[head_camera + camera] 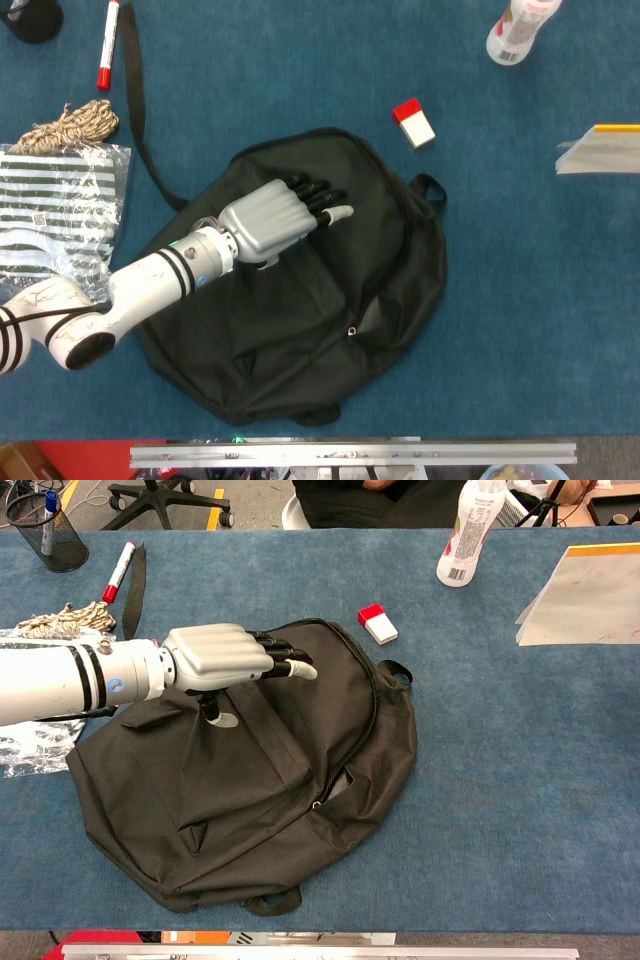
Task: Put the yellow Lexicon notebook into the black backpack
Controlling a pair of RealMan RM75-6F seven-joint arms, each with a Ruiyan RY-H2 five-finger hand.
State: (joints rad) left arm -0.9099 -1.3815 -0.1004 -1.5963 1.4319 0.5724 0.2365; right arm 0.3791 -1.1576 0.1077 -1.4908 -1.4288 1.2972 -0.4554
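Overhead, the left hand (268, 217) hovers over a black backpack (330, 300), fingers spread, holding nothing.
No writing is readable; a yellow-edged notebook (590, 595) is held up above the table at the right.

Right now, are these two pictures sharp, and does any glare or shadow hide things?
Head view: sharp, evenly lit, no glare, though the backpack is too dark to show folds well. Chest view: equally sharp; the left hand casts only a faint shadow on the backpack.
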